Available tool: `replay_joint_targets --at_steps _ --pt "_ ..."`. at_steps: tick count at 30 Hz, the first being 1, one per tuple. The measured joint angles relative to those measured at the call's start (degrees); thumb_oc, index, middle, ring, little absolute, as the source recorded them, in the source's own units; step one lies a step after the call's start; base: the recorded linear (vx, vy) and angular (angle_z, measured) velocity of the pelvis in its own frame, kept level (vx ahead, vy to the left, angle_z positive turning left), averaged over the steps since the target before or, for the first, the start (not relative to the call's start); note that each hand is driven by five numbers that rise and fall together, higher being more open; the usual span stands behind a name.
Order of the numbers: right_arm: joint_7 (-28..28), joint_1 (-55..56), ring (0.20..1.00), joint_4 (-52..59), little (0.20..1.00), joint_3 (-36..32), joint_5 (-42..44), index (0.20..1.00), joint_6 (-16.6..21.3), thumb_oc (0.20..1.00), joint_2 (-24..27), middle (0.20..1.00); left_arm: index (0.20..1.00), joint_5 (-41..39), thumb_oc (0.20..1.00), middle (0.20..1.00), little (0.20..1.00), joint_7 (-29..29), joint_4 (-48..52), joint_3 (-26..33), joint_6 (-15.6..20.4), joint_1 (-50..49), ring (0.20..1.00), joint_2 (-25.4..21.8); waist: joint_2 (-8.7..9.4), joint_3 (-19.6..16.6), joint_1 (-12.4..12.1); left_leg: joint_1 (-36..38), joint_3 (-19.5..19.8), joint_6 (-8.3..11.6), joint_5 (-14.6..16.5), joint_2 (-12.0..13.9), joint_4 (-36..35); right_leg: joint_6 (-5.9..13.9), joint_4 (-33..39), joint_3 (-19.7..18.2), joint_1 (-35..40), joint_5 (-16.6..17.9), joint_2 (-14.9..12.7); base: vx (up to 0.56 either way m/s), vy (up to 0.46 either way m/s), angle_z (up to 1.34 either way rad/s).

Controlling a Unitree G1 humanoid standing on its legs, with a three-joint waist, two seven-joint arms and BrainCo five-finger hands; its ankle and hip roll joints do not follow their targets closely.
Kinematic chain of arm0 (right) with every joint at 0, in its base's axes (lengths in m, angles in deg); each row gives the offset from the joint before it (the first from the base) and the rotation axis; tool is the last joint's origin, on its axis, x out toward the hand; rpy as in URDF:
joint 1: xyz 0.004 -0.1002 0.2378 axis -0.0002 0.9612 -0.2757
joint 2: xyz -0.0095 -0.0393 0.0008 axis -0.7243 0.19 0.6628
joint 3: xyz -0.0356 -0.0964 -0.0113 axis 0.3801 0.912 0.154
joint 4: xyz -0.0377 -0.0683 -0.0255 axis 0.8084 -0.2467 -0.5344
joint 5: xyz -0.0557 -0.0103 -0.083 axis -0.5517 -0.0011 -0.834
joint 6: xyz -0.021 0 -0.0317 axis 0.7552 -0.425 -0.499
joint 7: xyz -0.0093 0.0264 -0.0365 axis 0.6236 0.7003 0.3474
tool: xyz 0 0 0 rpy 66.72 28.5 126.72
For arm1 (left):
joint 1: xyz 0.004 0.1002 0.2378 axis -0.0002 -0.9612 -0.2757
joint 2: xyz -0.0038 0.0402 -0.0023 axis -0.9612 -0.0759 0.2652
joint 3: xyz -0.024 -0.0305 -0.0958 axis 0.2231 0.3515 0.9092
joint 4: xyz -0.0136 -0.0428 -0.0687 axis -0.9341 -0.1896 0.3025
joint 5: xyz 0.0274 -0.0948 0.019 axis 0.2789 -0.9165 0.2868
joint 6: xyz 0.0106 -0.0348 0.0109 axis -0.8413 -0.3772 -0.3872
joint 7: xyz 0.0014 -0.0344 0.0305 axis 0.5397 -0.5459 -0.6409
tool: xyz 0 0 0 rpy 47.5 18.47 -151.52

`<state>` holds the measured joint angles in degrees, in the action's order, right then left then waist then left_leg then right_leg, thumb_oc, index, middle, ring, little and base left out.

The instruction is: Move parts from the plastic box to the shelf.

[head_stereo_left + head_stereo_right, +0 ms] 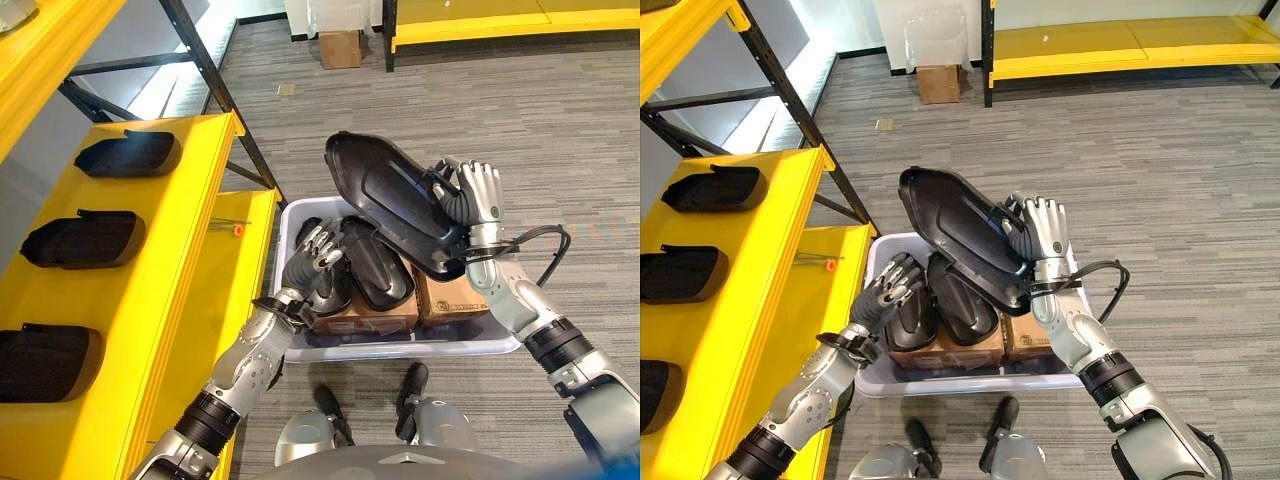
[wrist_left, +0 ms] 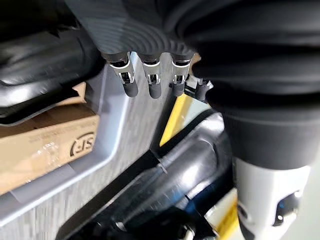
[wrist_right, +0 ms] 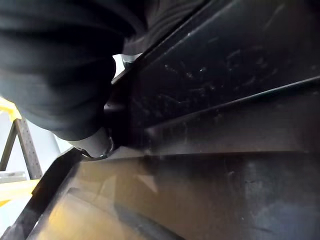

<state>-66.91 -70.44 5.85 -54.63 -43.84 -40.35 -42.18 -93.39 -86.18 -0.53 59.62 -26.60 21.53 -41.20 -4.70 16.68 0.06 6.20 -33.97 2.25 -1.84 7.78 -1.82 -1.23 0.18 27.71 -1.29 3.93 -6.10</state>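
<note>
so going left to right: the yellow shelf [image 1: 170,300] sits off at about 9 o'clock with three black parts [image 1: 85,238] already lying on it in a row, spaced apart, presumably so each gets its own slot. There's a small orange-tipped pin [image 1: 236,230] on the lower ledge, not doing anything. The left hand [image 1: 318,252] hovers over the near-left corner of the plastic box [image 1: 300,345], fingers loosely spread and gripping nothing; my guess is it's staying close to steady the next part or help out. More black parts in the box [image 1: 378,268] lie flat on top of a cardboard carton [image 1: 450,300], packed tight to fit. Then the right hand [image 1: 470,200], up at roughly 1 o'clock from the box, has its fingers curled round the rim of the lifted part [image 1: 385,200], tilted and held clear above the box, looks like so it can swing across to the shelf without catching the others
</note>
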Motion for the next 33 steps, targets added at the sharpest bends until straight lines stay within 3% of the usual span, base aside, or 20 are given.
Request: replay_joint_targets --at_steps 6,8,11,14,17,29,33 --pt "-5.8 0.0 0.2 0.0 0.2 0.0 0.0 0.2 0.5 0.2 -0.2 0.2 1.0 -7.0 1.0 1.0 1.0 -0.9 2.4 -1.2 -3.2 0.2 1.0 0.4 -0.01 0.0 -0.3 -0.8 0.0 0.0 0.0 0.0 0.0 0.02 0.2 0.2 -0.7 0.0 0.0 -0.02 -0.001 0.0" --pt "-6.1 0.0 0.2 0.2 0.2 -0.1 0.3 0.2 0.9 0.2 -0.7 0.2 1.0 -8.3 1.0 1.0 1.0 -1.3 2.4 -1.8 -2.8 0.1 1.0 1.2 0.01 0.0 0.1 -1.2 0.0 0.0 0.0 0.0 0.0 0.08 0.2 0.2 -1.2 0.1 0.0 -0.05 0.014 -0.01" --pt "-7.2 0.4 0.2 2.0 0.2 -0.3 2.7 0.2 1.5 0.2 -3.0 0.2 1.0 -8.9 1.0 1.0 1.0 -3.6 2.4 -3.4 0.1 0.1 1.0 2.6 -0.22 0.6 0.7 -1.4 -0.2 -0.04 0.1 -0.2 -0.1 0.26 0.5 0.0 -1.4 0.2 0.0 -0.01 0.009 -0.04" --pt "-8.2 1.1 0.2 2.0 0.2 -0.3 5.9 0.2 2.2 0.2 -5.6 0.2 1.0 -8.8 1.0 1.0 1.0 -5.8 2.6 -4.3 6.0 0.4 1.0 4.6 -0.33 0.7 1.0 -1.3 -0.3 -0.08 0.2 -0.2 -0.2 0.3 1.0 -0.1 -1.2 0.3 0.1 0.0 0.001 -0.01" --pt "-7.3 1.1 0.2 2.3 0.2 -0.2 7.0 0.2 2.2 0.2 -6.9 0.2 1.0 -7.7 1.0 1.0 1.0 -4.7 4.7 -4.9 9.1 0.8 1.0 4.6 -0.48 0.8 0.6 -1.1 -0.3 -0.13 0.3 -0.2 -0.2 0.37 1.5 0.0 -0.7 0.3 0.2 0.01 0.001 0.03" --pt "-3.2 -0.5 0.2 3.9 0.2 0.2 9.4 0.2 0.1 0.2 -7.2 0.2 1.0 -6.2 1.0 1.0 1.0 -4.4 4.8 -6.5 8.9 2.9 1.0 3.8 -0.45 0.8 0.6 -0.6 -0.4 -0.19 0.8 -0.3 -0.1 0.57 1.9 -0.1 -0.1 0.4 0.2 0.03 0.007 0.0" --pt "-3.2 -0.8 0.2 4.2 0.2 1.0 9.2 0.2 -2.1 0.2 -7.3 0.2 1.0 -9.1 1.0 1.0 1.0 -4.4 4.8 -7.1 6.7 3.4 1.0 4.1 -0.45 0.8 0.6 -0.4 -0.4 -0.25 0.9 -0.4 -0.2 0.57 1.9 -0.2 0.1 0.4 0.2 0.02 0.005 0.0"
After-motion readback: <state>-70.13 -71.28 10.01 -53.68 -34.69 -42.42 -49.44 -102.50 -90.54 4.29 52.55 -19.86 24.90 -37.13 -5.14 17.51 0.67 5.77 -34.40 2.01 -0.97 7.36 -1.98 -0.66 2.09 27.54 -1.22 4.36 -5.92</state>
